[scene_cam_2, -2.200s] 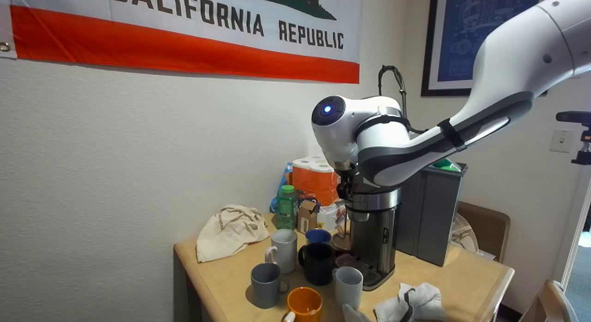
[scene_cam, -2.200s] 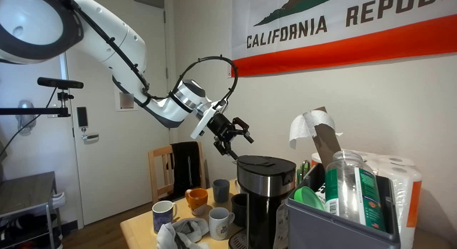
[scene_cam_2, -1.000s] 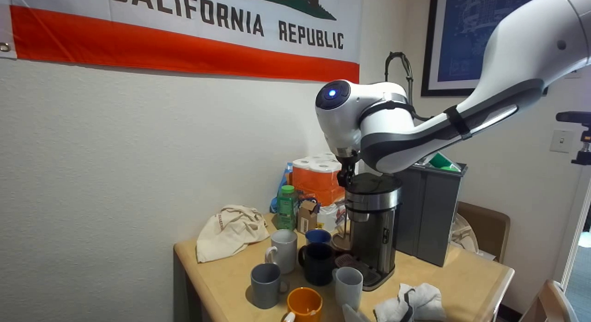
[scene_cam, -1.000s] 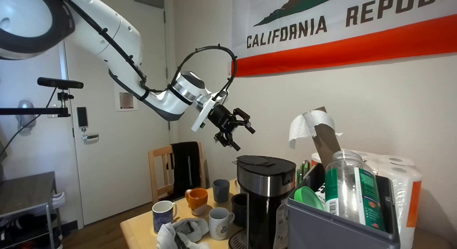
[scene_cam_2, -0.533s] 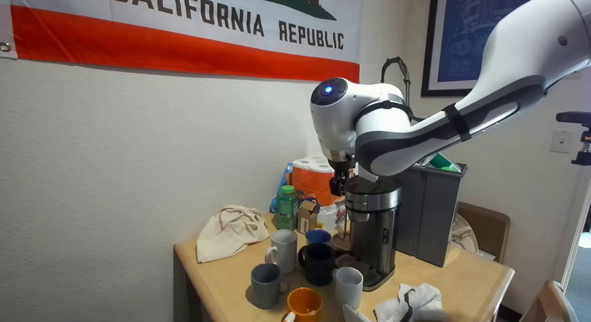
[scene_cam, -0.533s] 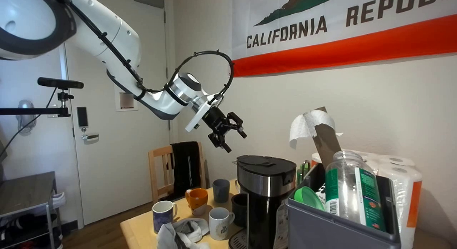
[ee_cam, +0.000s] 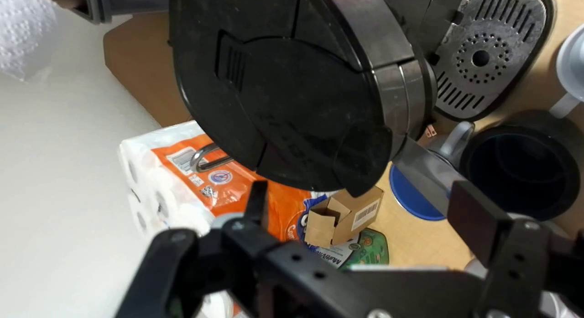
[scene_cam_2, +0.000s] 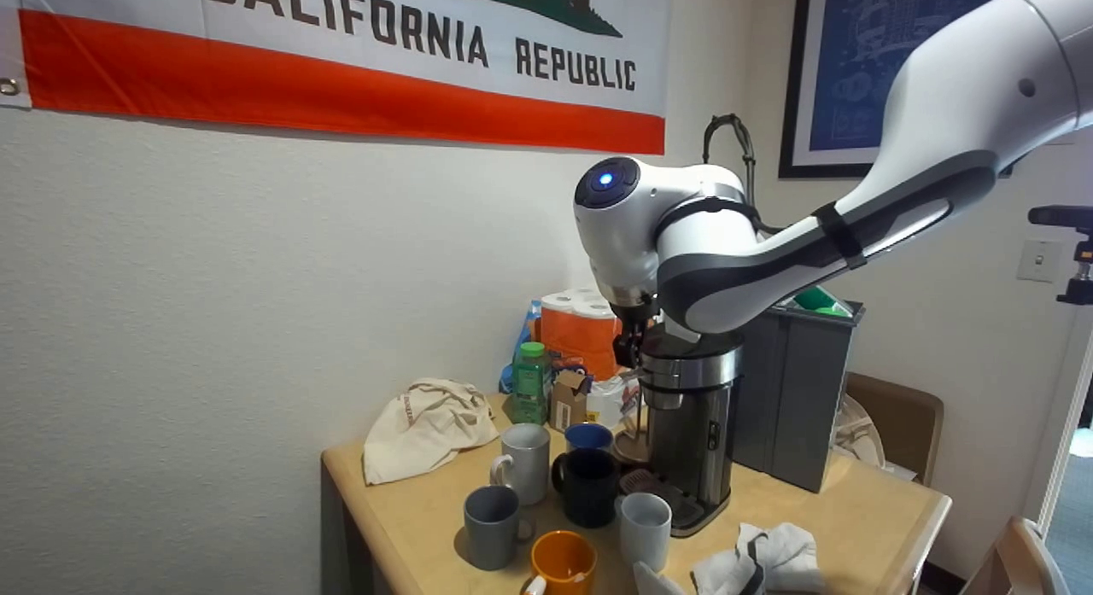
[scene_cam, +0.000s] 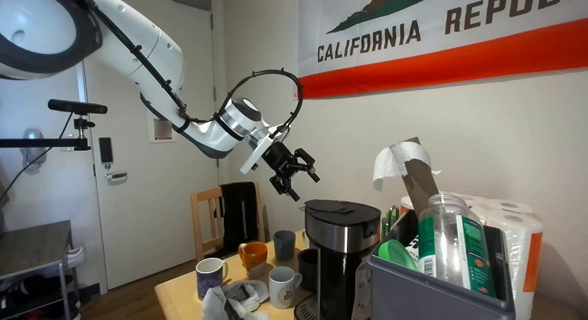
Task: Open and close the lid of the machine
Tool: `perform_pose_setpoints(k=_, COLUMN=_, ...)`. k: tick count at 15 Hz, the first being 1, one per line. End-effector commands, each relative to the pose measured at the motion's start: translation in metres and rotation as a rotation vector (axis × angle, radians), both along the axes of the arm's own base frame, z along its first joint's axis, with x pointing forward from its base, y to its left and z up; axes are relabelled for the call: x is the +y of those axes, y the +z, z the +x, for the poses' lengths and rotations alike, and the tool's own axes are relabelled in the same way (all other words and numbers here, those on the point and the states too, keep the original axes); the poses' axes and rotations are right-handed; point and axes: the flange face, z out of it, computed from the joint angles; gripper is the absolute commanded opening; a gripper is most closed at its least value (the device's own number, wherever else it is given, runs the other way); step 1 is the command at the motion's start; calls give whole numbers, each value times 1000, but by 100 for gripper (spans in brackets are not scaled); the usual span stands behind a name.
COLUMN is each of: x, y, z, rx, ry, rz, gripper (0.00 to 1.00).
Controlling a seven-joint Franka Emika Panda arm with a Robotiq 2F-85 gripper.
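Note:
The machine is a tall black coffee maker with a silvery top band; it also shows in an exterior view. Its rounded black lid lies shut, flush with the top. In the wrist view the lid fills the upper middle, with a small pointed tab at its rim. My gripper is open and empty, just above and beside the lid's front edge, apart from it. In the wrist view its fingers are wide apart. In an exterior view the gripper is partly hidden by the arm.
Several mugs, including an orange one, stand before the machine. A grey bin with a clear jar stands beside it. A grey strip sticks out by the machine's front. Paper rolls and a small carton stand behind.
The gripper was low at the lid's front edge, rose, drew back from the machine, and has now come slightly down and toward it again. The lid stays shut; the fingers stay open.

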Motion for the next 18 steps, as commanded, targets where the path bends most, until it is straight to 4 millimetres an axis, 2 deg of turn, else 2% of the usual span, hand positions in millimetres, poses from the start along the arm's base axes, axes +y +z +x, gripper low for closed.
perform_pose_setpoints(k=1, x=-11, y=-5, z=0, rx=13, ry=-11, rz=-48, gripper=100)
perform_pose_setpoints(k=10, x=-41, y=-5, z=2, rx=8, ry=-57, rz=-112, gripper=100)
perform_pose_setpoints(k=18, x=-54, y=17, z=0, rx=-27, ry=-78, rz=-135, gripper=100)
